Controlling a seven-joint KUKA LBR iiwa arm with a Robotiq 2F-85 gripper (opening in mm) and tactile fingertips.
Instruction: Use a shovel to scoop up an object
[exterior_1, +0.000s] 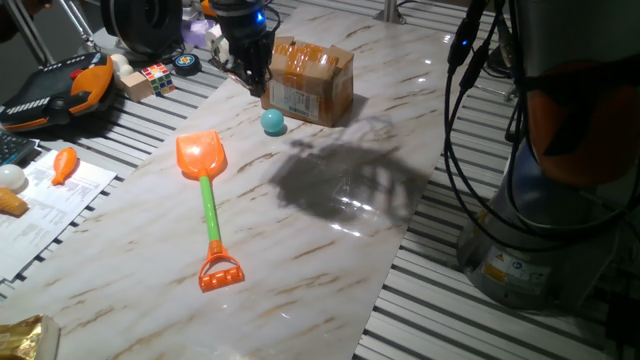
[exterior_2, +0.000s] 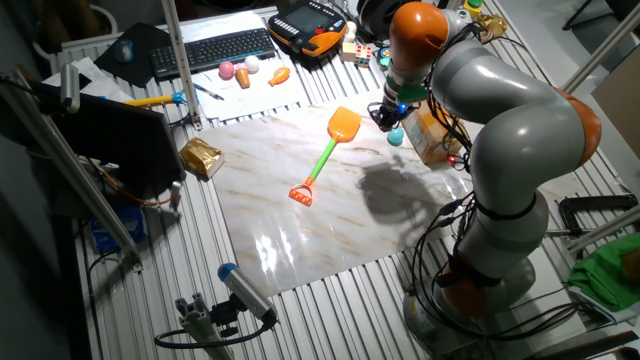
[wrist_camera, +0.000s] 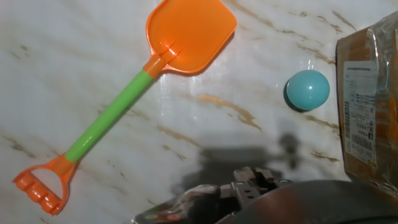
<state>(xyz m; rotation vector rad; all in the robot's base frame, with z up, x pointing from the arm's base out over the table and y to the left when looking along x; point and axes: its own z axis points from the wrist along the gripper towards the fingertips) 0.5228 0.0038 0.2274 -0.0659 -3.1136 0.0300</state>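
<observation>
The shovel (exterior_1: 208, 205) lies flat on the marble board, with its orange blade (wrist_camera: 189, 34) toward the far side and its D-shaped end (wrist_camera: 42, 185) nearer the front. A small teal ball (exterior_1: 273, 122) rests right of the blade (exterior_1: 200, 155), close beside the cardboard box. My gripper (exterior_1: 252, 80) hangs above the board's far edge, left of the box and behind the ball (wrist_camera: 307, 89), touching neither. It holds nothing. Only a dark part of the hand (wrist_camera: 252, 183) shows in the hand view, so the finger gap is hidden. From the other side, the shovel (exterior_2: 325, 160) and the gripper (exterior_2: 386, 115) both show.
A brown cardboard box (exterior_1: 312, 80) stands at the back of the board (exterior_1: 300, 250). Off the board to the left are a puzzle cube (exterior_1: 157, 77), a carrot toy (exterior_1: 64, 163) and a teach pendant (exterior_1: 60, 92). The robot base (exterior_1: 540, 230) stands on the right.
</observation>
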